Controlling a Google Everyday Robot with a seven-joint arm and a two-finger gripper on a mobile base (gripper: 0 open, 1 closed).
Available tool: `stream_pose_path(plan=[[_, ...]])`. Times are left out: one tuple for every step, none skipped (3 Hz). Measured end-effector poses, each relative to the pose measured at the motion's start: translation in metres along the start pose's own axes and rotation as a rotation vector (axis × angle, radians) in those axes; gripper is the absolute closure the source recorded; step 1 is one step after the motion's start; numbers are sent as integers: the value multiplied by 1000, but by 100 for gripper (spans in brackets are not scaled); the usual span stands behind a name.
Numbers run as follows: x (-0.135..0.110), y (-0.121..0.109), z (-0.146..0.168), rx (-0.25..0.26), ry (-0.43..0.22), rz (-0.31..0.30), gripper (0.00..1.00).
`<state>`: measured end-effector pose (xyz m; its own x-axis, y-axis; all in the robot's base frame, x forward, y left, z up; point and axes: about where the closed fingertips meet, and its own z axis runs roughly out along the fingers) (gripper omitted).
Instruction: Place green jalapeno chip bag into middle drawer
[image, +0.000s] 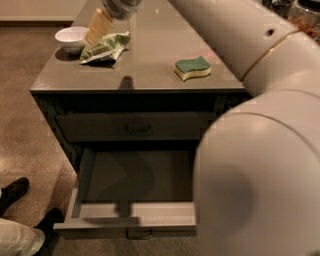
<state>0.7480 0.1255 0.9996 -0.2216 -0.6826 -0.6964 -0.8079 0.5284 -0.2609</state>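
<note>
The green jalapeno chip bag lies crumpled on the grey counter top at the back left, just right of a white bowl. My gripper hangs down from the top edge of the camera view, its tan tip well above the counter, in line with the bag's upper left end, between bag and bowl. The lower left drawer is pulled out below the counter's front, and its grey tray holds nothing. My arm's pale shell fills the right side and hides the drawer's right end.
A green-and-yellow sponge lies on the counter right of centre. The shut top drawer sits above the open one. A person's dark shoes and a light trouser leg are on the floor at the lower left.
</note>
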Motion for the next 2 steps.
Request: stream_pose_path(plan=[[16,-8,45,-49,24,32,0],[16,-8,45,-49,24,32,0]])
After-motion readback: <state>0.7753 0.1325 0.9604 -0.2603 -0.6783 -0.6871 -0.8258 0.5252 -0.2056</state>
